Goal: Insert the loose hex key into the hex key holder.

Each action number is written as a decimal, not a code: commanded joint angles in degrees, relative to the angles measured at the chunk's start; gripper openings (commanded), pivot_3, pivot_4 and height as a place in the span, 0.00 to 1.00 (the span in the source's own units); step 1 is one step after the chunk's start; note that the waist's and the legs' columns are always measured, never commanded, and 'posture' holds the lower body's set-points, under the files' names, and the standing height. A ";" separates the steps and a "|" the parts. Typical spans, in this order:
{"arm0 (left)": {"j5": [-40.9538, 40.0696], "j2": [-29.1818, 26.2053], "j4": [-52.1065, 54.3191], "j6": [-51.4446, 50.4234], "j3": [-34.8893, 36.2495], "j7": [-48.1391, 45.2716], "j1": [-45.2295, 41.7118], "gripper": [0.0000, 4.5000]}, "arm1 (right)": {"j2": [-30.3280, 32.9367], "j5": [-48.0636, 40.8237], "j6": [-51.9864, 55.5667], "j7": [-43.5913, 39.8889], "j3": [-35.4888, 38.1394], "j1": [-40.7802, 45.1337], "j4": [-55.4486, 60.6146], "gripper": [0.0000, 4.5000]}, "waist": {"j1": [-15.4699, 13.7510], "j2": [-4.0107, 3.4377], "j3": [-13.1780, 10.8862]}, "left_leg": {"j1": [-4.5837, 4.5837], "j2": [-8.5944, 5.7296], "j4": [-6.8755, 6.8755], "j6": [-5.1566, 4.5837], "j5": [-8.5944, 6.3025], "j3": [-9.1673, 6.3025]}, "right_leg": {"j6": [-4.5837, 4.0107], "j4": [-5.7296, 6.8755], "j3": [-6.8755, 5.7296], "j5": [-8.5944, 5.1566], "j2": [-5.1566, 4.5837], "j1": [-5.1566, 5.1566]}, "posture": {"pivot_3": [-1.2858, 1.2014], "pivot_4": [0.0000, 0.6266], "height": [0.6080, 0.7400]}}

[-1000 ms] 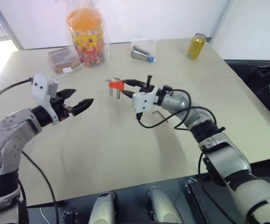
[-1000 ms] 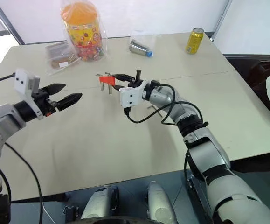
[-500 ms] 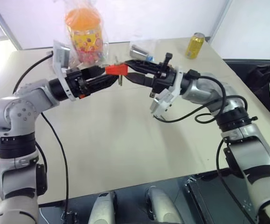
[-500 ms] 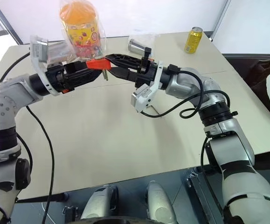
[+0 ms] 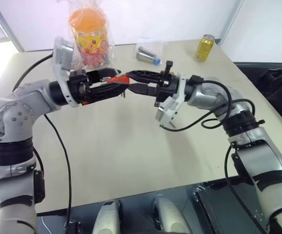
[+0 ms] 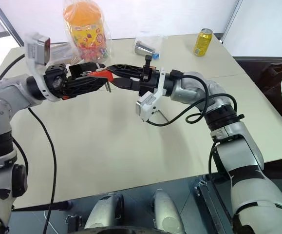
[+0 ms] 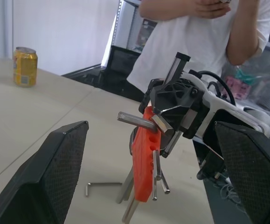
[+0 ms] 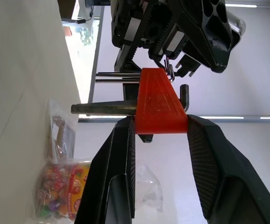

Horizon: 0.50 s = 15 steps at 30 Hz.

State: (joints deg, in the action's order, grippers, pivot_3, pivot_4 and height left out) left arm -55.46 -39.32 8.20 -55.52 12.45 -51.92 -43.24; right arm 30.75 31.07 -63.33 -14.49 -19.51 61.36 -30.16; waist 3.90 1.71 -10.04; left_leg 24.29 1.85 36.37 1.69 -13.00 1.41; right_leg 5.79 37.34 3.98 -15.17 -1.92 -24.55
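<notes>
Above the table (image 5: 131, 146), right gripper (image 8: 160, 135) clamps the hex key holder (image 8: 159, 102); left gripper (image 7: 148, 186) gapes wide around it, empty. Loose hex key (image 7: 102, 186) lies on the tabletop below. Step: handover of holder; next, left must close on it.

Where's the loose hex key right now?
The loose hex key lies flat on the table, below the raised hex key holder in the left wrist view; in the right eye view it lies beside the right arm's cable.

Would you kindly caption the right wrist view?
Right hand clamps the red hex key holder, facing the open left hand.
</notes>
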 commanded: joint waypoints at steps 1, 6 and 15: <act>1.82 -1.64 2.50 2.44 -0.21 -0.98 0.78 1.00 | -0.35 -3.08 -0.35 -1.07 0.44 2.12 0.10 0.23 | 0.01 0.00 0.00 | 0.00 0.00 0.00 0.00 0.00 0.00 | 0.00 0.00 0.00 0.00 0.00 0.00 | 0.52 0.24 1.00; 3.39 -1.91 2.46 3.79 -1.02 -1.62 2.02 1.00 | -0.56 -4.57 -0.26 -2.54 0.61 2.23 0.08 0.23 | -0.02 0.00 0.00 | 0.00 0.00 0.00 0.01 0.01 0.00 | 0.00 0.02 0.00 0.00 0.01 0.00 | 0.52 0.24 1.00; 3.59 -0.64 1.78 4.81 -0.73 -0.97 1.87 0.70 | -0.90 -6.61 0.57 -4.88 0.86 1.99 0.56 0.23 | -0.08 0.00 0.00 | 0.00 0.01 0.03 0.01 0.01 0.00 | 0.00 0.03 -0.01 0.00 0.01 0.01 | 0.52 0.24 1.00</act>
State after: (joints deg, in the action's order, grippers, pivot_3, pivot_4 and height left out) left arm -51.25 -39.96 9.18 -51.79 10.63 -52.86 -40.70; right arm 30.26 26.41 -62.80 -19.37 -19.69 61.45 -30.75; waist 3.83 1.71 -10.04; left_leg 24.29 1.86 36.40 1.71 -12.99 1.41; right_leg 5.79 37.37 3.98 -15.17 -1.91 -24.54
